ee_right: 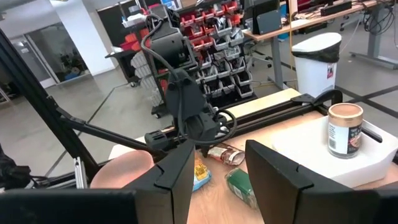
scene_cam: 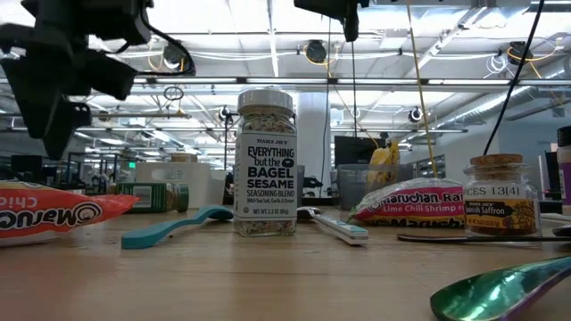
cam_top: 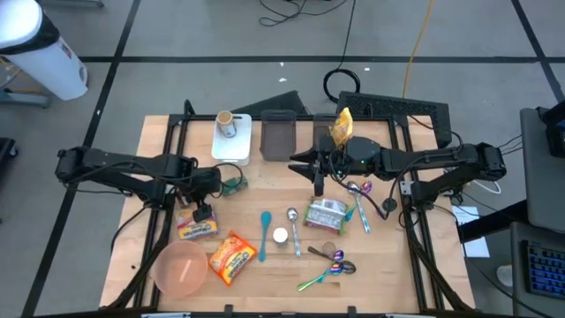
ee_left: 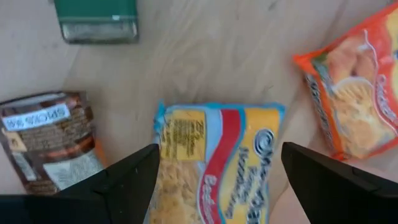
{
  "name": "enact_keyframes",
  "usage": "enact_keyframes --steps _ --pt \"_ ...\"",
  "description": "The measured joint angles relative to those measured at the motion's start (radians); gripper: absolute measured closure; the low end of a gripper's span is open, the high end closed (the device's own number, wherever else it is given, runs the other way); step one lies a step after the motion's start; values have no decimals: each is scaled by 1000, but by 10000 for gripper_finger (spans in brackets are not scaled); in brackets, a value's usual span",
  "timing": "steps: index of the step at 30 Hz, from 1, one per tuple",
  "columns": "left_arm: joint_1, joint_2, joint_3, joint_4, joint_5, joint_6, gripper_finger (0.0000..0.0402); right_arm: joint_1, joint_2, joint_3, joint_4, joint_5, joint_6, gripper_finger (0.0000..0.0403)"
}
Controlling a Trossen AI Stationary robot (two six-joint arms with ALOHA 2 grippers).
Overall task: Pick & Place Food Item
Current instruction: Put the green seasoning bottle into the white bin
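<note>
Yellow-and-blue noodle packet (ee_left: 214, 165) flat on wooden table (cam_top: 265, 177), beside orange packet (ee_left: 354, 99). Left gripper (ee_left: 217, 180) above it, fingers spread, empty. Right gripper (cam_top: 319, 181) mid-table, spread, empty.

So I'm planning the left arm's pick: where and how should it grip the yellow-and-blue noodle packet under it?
Judging by its pose, come straight down: the yellow-and-blue noodle packet lies flat on the table. The open left gripper already straddles it, so close across the narrow middle, away from the brown packet and orange packet alongside.
</note>
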Motion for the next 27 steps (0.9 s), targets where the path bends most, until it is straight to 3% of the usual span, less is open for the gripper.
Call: enact_keyframes --steps 5,13,20,27 --pt "37 0 -21 39 -52 18 55 -5 0 0 0 5 -20 268" --pt "55 3 -11 161 -219 54 55 -26 0 0 1 4 -15 268" --pt "76 138 -10 240 -234 68 55 -32 0 0 -2 4 -15 268" --pt "87 272 -10 251 -347 83 55 -32 0 0 -23 4 -19 268"
